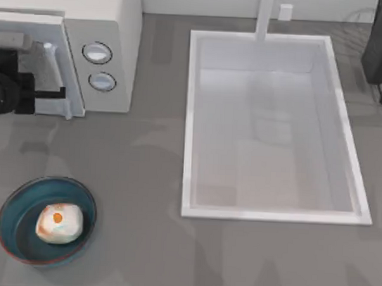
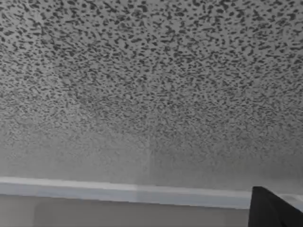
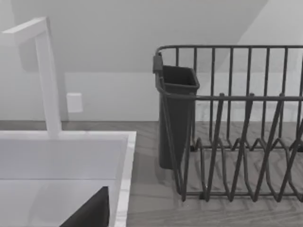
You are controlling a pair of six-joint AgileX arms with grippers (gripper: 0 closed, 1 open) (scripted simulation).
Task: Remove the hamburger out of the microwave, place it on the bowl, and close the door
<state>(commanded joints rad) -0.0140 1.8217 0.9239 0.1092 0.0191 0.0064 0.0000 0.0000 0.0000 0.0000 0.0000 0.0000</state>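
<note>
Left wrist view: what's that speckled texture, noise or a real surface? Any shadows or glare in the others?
Left wrist view: a real speckled surface seen very close, shading lighter low in the picture, with the left end effector at the corner. Top view: soft shadows on the table, no glare. Right wrist view: the rack is evenly lit.

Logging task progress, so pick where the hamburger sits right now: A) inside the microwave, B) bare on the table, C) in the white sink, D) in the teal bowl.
D: in the top view the hamburger rests inside the bowl near the table's front left, away from the microwave.
</note>
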